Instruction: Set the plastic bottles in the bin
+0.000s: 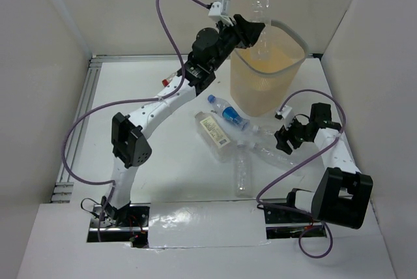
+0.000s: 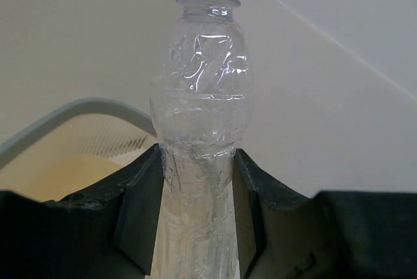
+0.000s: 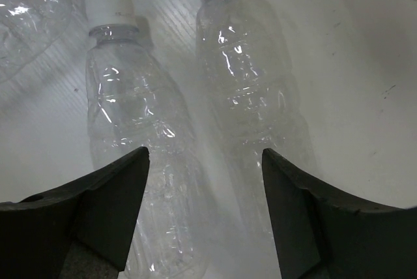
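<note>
I hold a clear white-capped bottle upright over the bin rim, left gripper clamped on its lower body. My right gripper hangs, jaws apart, over two plain bottles lying on the table.

1. Bright, even overhead light; white bench nearly washed out, shadows faint and soft.
2. Left wrist: small glints on bottle; wall behind soft-focused.
3. Right wrist: bottles sharp; near fingers dark, blurred.
</note>
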